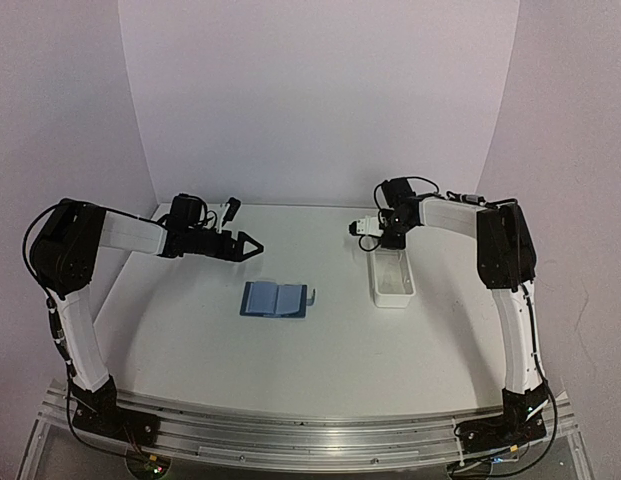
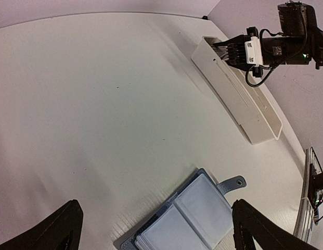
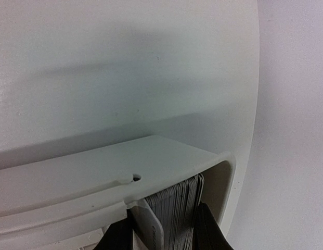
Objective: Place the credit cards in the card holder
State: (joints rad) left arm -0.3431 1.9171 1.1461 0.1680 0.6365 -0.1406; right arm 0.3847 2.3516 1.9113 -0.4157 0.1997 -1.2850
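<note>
Lying open and flat near the middle of the table (image 1: 190, 330), the card holder (image 1: 277, 300) has bare surface on every side, its snap tab (image 2: 231, 183) pointing toward the white tray (image 1: 392, 298). The left gripper (image 1: 252, 245) hangs just beyond it, fingers spread wide, touching nothing. The right gripper (image 3: 164, 232) reaches into the tray's far end, pinching the upright stack of credit cards (image 3: 177, 208) close to the rounded end wall. Its fingertips are cut off at the wrist view's lower edge, and the card faces are hidden.

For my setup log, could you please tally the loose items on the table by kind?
card holder: 1
white tray: 1
stack of cards: 1 (single cards too tightly packed to count)
total: 3
</note>
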